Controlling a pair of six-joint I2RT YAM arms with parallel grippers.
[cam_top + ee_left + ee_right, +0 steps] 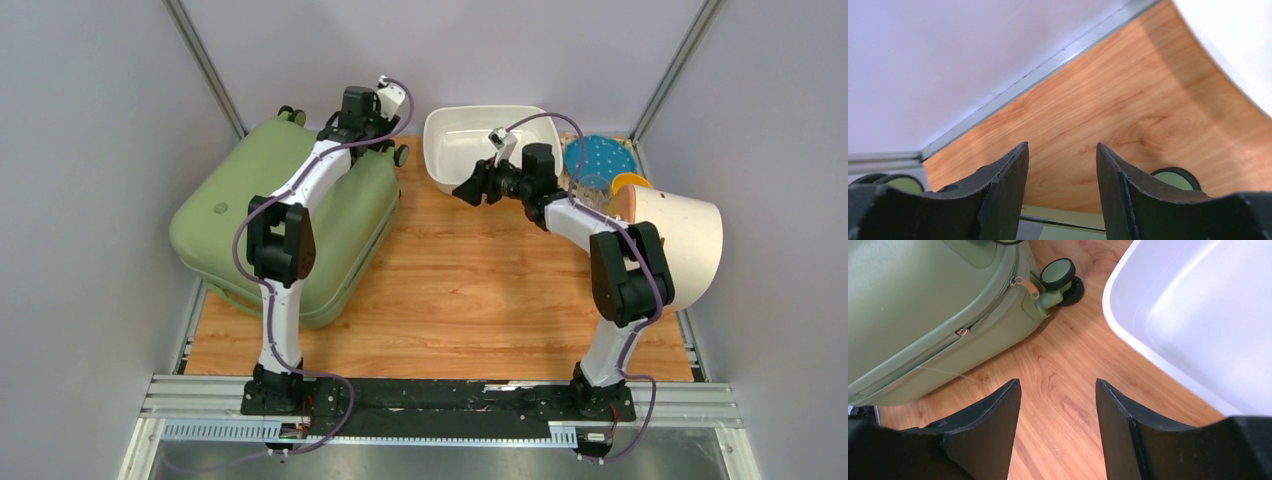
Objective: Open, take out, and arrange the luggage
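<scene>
The luggage (215,215) lies flat and zipped shut along the table's (480,290) left edge, overhanging it, wheels toward the far edge. Opening hasn't begun, by the look of it, so unpacking and arranging are all to come. The left gripper (1062,150) hovers above those wheels, jaws well apart and empty, and the right gripper (1058,385) hangs beside the white tub (430,150), likewise parted, gripping nothing.
</scene>
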